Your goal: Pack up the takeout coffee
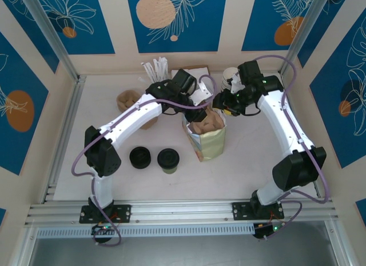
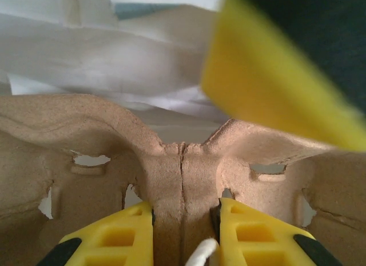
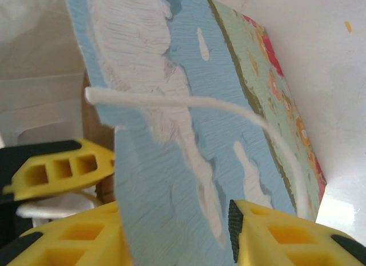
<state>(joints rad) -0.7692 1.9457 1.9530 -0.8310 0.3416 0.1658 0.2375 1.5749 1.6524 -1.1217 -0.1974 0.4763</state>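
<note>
Nearest the front edge of the tabletop [image 1: 240,180], left of the middle, the coffee cup [image 1: 168,161] stands upright with its lid on. It is untouched and has not been packed. A loose black lid [image 1: 140,157] sits just beside it on the left.

Behind them, about mid-table, stands the paper bag [image 1: 210,141], open at the top, with a cardboard cup carrier [image 1: 205,125] sticking out of its mouth. Both arms meet there. The left gripper [image 2: 183,211] is clamped on the carrier's raised middle ridge, a finger on each side, probably to seat the carrier in the bag. The right gripper [image 3: 174,220] has the bag's printed wall between its fingers and is closing to pinch it. That would keep the mouth open and stop the bag tipping. The bag's white string handle [image 3: 189,103] crosses that wall.

Toward the far edge are a second carrier [image 1: 128,100] on the left, wrapped straws [image 1: 154,68], white napkins [image 1: 197,77] and stacked cups [image 1: 231,77].
</note>
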